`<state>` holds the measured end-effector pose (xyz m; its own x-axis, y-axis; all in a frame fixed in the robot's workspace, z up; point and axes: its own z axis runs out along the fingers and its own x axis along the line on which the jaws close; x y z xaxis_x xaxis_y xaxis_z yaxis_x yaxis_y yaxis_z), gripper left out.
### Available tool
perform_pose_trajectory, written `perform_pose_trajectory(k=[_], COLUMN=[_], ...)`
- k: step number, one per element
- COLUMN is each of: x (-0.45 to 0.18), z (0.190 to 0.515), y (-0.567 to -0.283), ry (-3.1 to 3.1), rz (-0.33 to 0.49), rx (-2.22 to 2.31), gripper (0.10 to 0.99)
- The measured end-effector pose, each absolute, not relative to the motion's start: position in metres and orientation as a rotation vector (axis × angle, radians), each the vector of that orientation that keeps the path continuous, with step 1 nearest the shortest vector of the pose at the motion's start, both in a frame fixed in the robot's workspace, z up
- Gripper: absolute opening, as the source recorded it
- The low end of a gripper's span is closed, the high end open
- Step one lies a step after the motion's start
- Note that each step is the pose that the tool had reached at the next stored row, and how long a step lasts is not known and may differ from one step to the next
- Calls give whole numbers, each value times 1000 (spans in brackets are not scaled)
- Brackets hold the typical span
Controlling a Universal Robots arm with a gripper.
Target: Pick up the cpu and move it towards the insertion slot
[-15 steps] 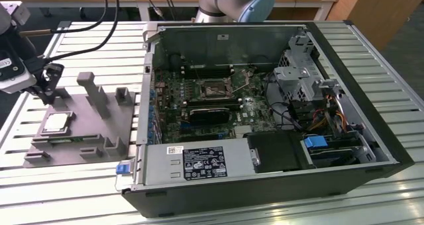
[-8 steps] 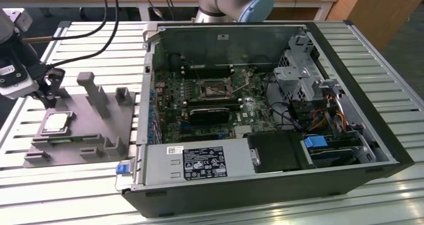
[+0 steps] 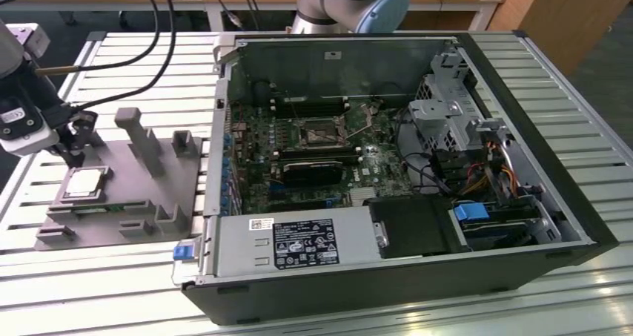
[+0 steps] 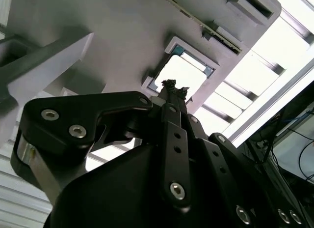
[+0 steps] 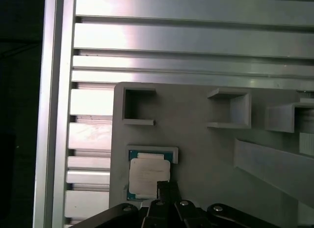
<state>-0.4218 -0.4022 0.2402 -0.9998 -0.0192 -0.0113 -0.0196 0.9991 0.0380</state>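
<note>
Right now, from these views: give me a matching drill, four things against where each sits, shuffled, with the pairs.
Things:
1. shiny silver square cpu
2. silver-framed square insertion slot
3. black gripper
4. grey metal power supply box with a white label

Places:
A. on the green motherboard inside the open black case
B. along the case's near edge in the exterior view
C. in a recess of the grey fixture plate
D. poised at the cpu's edge

Pairs: 1-C, 2-A, 3-D, 4-B
</note>
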Motion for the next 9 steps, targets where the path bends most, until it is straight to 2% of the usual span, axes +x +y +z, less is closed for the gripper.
perform_pose_trajectory(k=[9], x=[-428], z=[224], y=[-404], ry=[3130], rz=[60], rx=[-30], gripper=[102])
